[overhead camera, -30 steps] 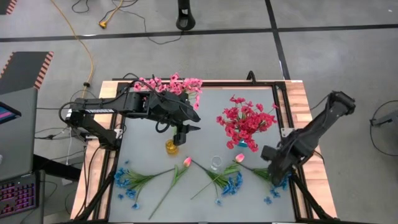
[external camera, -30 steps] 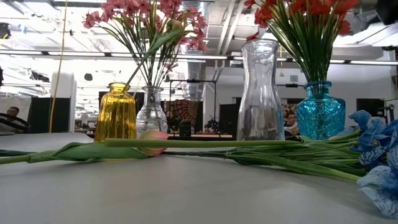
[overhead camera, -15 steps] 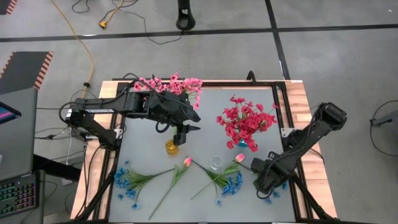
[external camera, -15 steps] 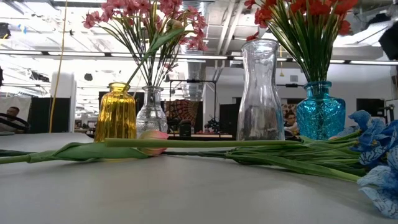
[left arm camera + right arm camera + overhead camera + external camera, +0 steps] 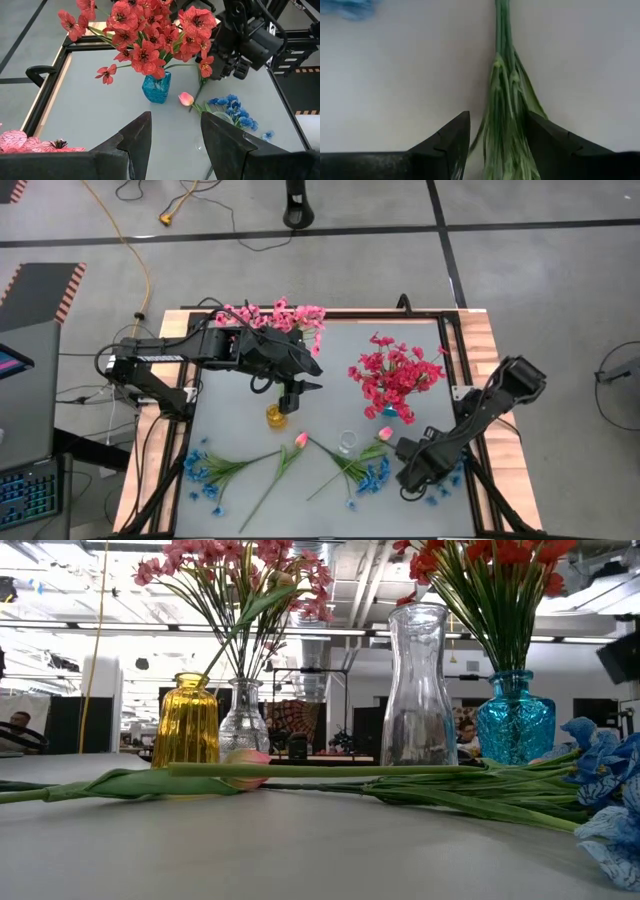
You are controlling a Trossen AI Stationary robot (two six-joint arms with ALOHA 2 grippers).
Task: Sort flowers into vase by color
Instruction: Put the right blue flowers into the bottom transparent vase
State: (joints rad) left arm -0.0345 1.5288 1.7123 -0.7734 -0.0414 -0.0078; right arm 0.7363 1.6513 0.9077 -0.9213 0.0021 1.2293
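Light pink sprigs [image 5: 272, 315] stand in a clear vase at the far left, and red ones [image 5: 395, 372] in a blue vase [image 5: 156, 89]. Blue sprigs lie on the table at the near left [image 5: 205, 470], the middle [image 5: 368, 476] and the near right [image 5: 440, 482]. Two pink tulips [image 5: 300, 440] lie among them. My right gripper [image 5: 408, 478] is open and low over the near-right bunch; its green stems [image 5: 506, 115] run between the fingers. My left gripper [image 5: 290, 402] hangs open above the yellow vase [image 5: 276, 417]. My right gripper comes from above with its open fingers on either side of the blue sprigs' stem bundle [image 5: 510, 95], the fingers lying across the stems. The bundle lies flat on the table. Whether the fingers touch the stems, I cannot tell.
An empty tall clear vase [image 5: 418, 690] stands between the yellow vase [image 5: 185, 720] and the blue vase [image 5: 513, 718]. A wooden frame [image 5: 485, 350] borders the table. Bare grey table surface [image 5: 225, 420] lies left of the yellow vase.
My right gripper has moved toward the table's left and near edges and come down over the stems of the near-right blue sprigs. The flowers and the left arm have kept still.
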